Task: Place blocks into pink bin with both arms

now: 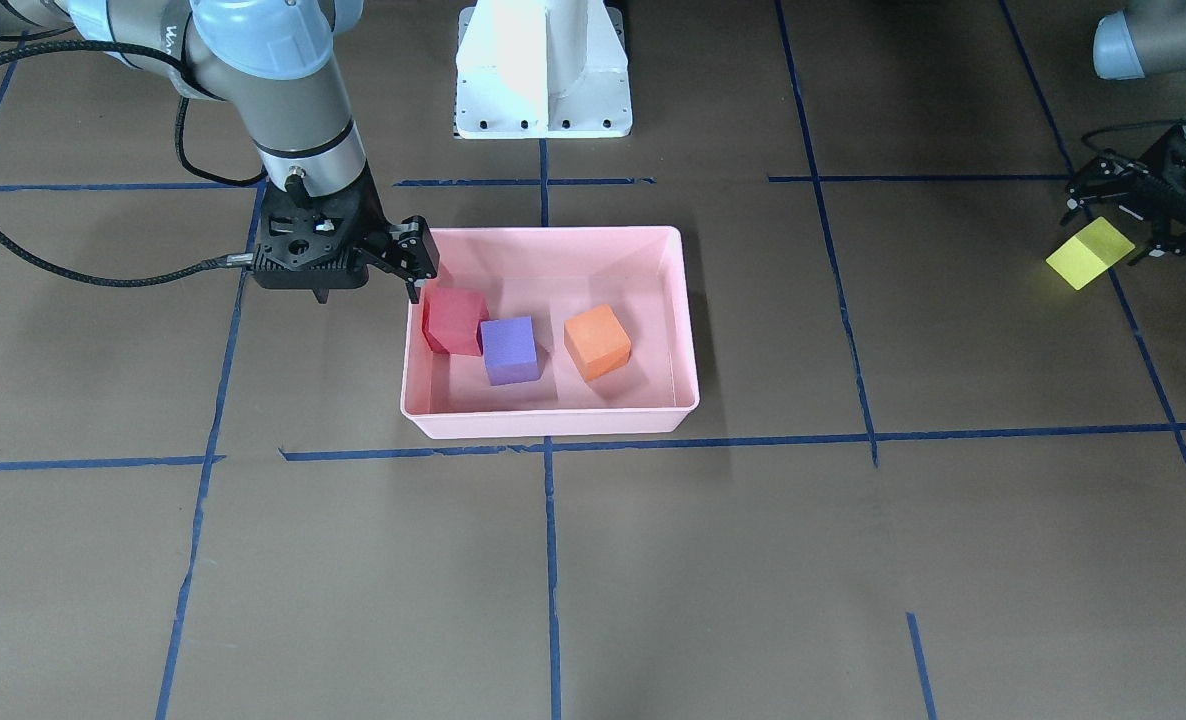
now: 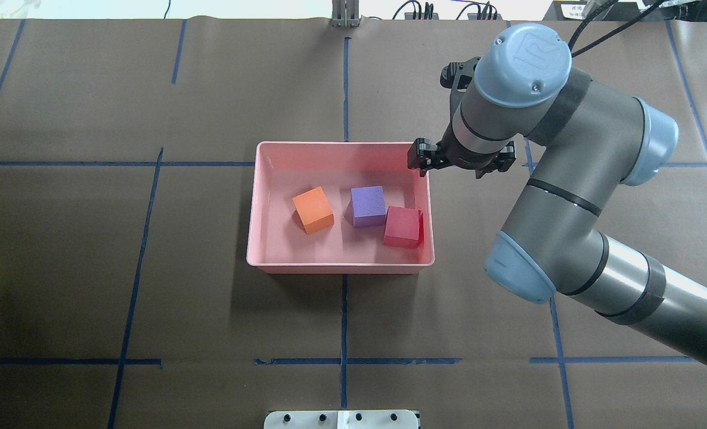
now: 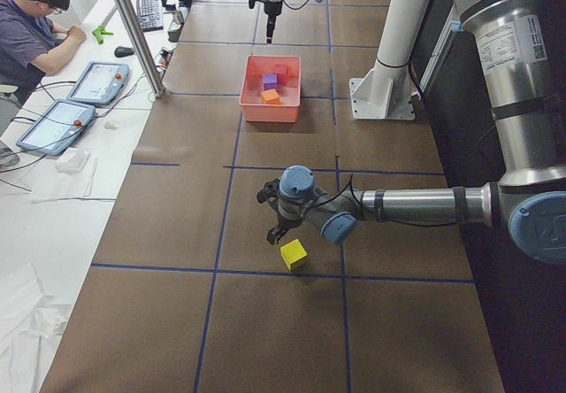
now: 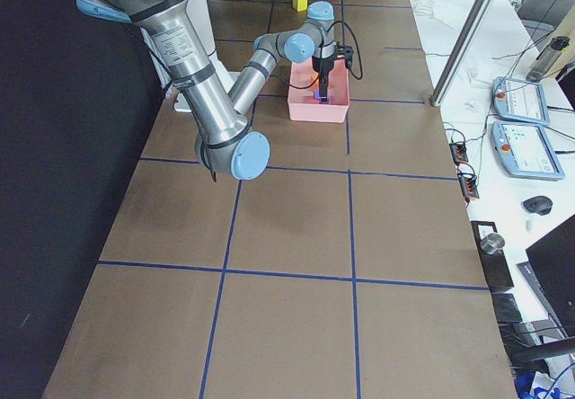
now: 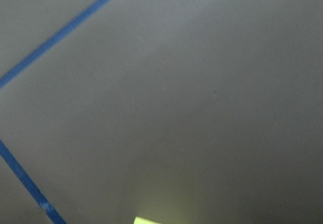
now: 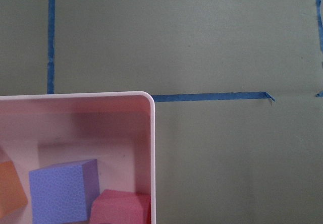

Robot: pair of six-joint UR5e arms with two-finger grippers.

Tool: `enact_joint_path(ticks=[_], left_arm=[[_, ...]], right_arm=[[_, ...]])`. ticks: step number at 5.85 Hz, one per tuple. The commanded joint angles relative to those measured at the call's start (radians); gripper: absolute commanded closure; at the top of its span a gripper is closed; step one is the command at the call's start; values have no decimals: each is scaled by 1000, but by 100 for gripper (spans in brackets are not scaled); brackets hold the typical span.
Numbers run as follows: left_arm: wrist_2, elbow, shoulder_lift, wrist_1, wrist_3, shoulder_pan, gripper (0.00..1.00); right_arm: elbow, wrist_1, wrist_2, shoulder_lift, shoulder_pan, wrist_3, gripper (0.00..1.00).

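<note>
Right claw (image 1: 368,290) hangs jaws apart from the grey tubular right arm (image 1: 293,100), which drops almost straight down in the front-facing view over a corner of the shallow pale-pink plastic bin (image 1: 686,330), just beside the red foam cube (image 1: 455,320). Three cubes lie in the bin: the red one, the purple foam cube (image 1: 509,350) that appears to touch it, and the orange foam cube (image 1: 597,342) a little apart. The fourth, the yellow foam cube (image 1: 1090,252), sits well away on the brown paper-covered worktop (image 1: 753,560), below the left claw (image 1: 1107,237), whose jaws are spread and empty.

From overhead, the right arm enters from the lower right with its elbow bent.

In the left side view, the grey left arm (image 3: 416,205) stretches low and level, its claw just above the yellow cube and clear of it.

At the left wrist, only a yellow sliver shows at the bottom edge.
</note>
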Motion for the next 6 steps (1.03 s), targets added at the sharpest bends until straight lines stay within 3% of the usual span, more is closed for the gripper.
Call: enact_joint_path(ticks=[1, 6], left_arm=[[-16, 48, 1, -25, 61, -1, 0], [-18, 120, -25, -19, 80, 0, 0]], right_arm=[[10, 0, -7, -11, 0, 0, 0], [15, 0, -8, -27, 3, 1, 0]])
